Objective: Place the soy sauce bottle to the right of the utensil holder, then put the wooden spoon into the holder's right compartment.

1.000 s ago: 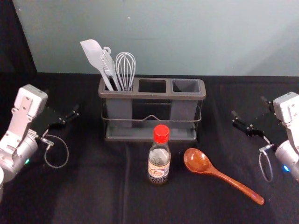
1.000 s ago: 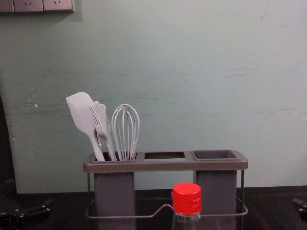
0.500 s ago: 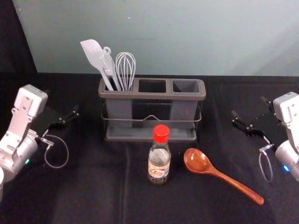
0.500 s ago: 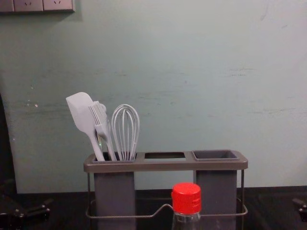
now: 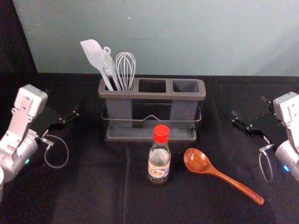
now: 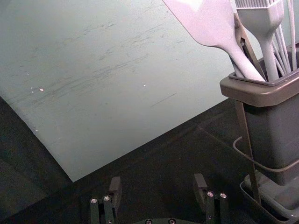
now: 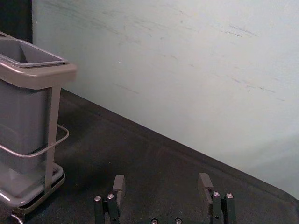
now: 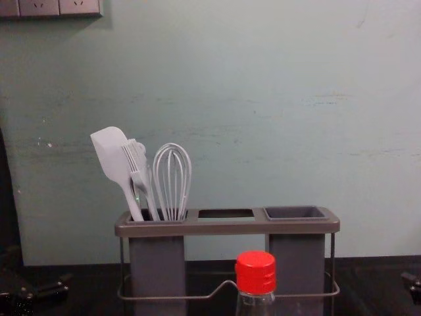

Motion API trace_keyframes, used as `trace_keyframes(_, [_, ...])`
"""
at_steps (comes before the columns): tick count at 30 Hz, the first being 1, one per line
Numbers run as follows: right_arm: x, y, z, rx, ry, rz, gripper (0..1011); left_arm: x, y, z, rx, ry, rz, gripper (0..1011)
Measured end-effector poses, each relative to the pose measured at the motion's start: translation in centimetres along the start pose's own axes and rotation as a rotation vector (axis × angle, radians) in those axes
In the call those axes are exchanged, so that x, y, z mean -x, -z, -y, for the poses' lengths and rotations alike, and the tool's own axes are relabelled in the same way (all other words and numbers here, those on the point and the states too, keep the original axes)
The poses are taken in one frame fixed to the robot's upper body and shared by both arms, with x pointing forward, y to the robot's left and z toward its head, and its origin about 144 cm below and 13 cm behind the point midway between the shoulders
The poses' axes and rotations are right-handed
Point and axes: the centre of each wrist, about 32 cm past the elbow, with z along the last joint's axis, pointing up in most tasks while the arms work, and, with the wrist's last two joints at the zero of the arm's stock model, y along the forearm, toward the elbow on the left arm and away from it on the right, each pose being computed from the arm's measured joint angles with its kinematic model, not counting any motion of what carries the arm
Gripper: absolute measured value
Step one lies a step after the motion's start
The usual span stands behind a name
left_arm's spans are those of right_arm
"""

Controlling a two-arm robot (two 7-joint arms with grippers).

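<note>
Taking the utensil holder [image 5: 152, 95] as the clock's centre in the head view, the left gripper [image 6: 158, 183] waits at nine o'clock, fingers spread, grasping nothing. The spatula [image 5: 96, 53] and whisk [image 5: 125, 70] stand in the holder's left compartment. The soy sauce bottle [image 5: 159, 164] is upright near six o'clock, before the holder rather than to its right, so the first placement is still to do. The right compartment [image 5: 186, 86] lacks its wooden spoon [image 5: 198, 161], which lies toward five o'clock, handle pointing to four; that second step also remains. At three o'clock, the right gripper [image 7: 162, 182] is released too, nothing between its fingers. Neither placement appears done.
</note>
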Motion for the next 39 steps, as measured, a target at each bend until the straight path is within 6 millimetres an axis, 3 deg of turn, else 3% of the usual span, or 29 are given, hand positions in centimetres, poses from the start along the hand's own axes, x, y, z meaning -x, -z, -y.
trace_keyframes(8, [0.4,-0.3,0.4,-0.039,-0.007,0.020,1002,0.0,0.0,0.0,0.000,0.000,0.000,1005])
trace_keyframes(17, [-0.4,-2.0,2.4,-0.077,-0.032,-0.051,1002,0.0,0.0,0.0,0.000,0.000,0.000,1005])
trace_keyframes(31, [-3.7,-4.0,7.2,-0.082,-0.349,-0.218,1003,0.0,0.0,0.0,0.000,0.000,0.000,1005])
trace_keyframes(39, [-3.6,-4.0,7.8,-0.106,-0.543,-0.312,1002,0.0,0.0,0.0,0.000,0.000,0.000,1005])
